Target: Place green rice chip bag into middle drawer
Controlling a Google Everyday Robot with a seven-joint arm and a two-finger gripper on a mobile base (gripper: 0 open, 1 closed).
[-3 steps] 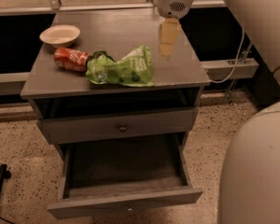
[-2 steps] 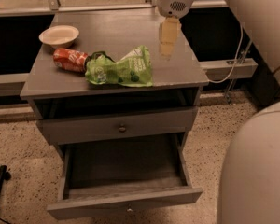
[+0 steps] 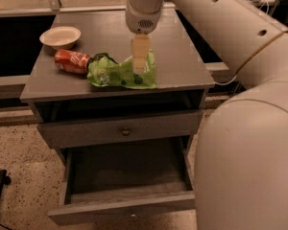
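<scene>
The green rice chip bag (image 3: 116,74) lies crumpled on the grey cabinet top (image 3: 182,56), near its front edge. My gripper (image 3: 140,67) hangs from the cream arm straight down over the bag's right end, its tip still some way above the foil. The middle drawer (image 3: 129,169) is pulled open below, with nothing in it; its front panel faces me.
A red soda can (image 3: 72,61) lies on its side touching the bag's left end. A cream bowl (image 3: 60,36) sits at the back left. The upper drawer with a round knob (image 3: 126,131) is closed. My arm's bulky body (image 3: 249,143) fills the right side.
My gripper has moved left and forward from the cabinet's back right to over the bag's right end. The bag, can and drawers have not moved.
</scene>
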